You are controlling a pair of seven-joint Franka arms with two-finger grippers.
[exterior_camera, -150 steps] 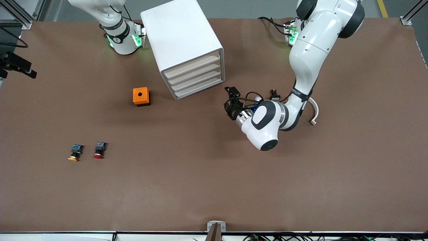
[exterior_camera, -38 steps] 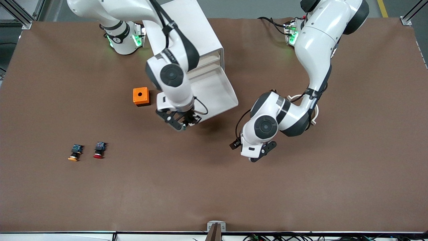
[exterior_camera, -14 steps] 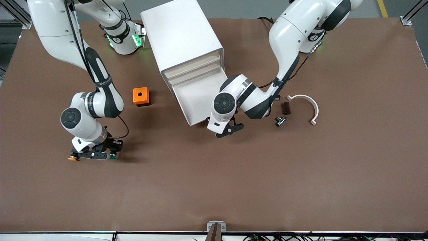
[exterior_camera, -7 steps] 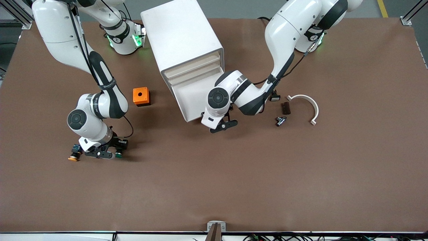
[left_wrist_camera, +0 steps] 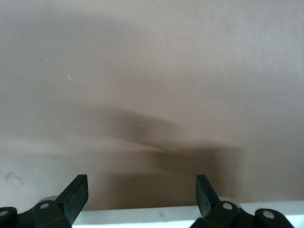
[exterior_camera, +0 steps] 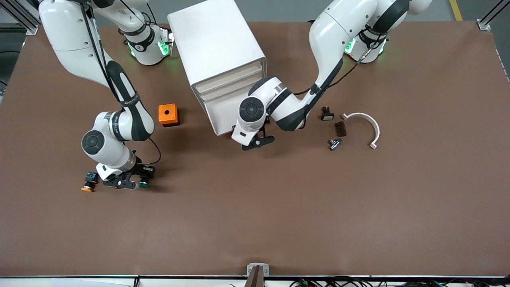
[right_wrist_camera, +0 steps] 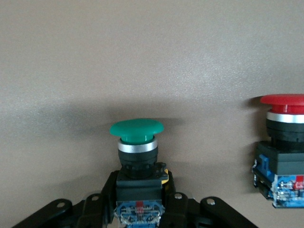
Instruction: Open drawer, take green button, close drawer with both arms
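Observation:
The white cabinet has one drawer partly slid out toward the front camera. My left gripper is open at the drawer's front edge, and the drawer's white rim shows between its fingers in the left wrist view, where the gripper holds nothing. My right gripper is shut on the green-capped button, low over the table at the right arm's end. In the right wrist view the gripper clamps the button's black body below the green cap.
The red-capped button stands beside the held one. The orange-capped button lies beside my right gripper. An orange box sits beside the cabinet. A white curved piece and small dark parts lie toward the left arm's end.
My left gripper has moved toward the cabinet, and the drawer has slid further in. My right gripper has come down and closed on the green button.

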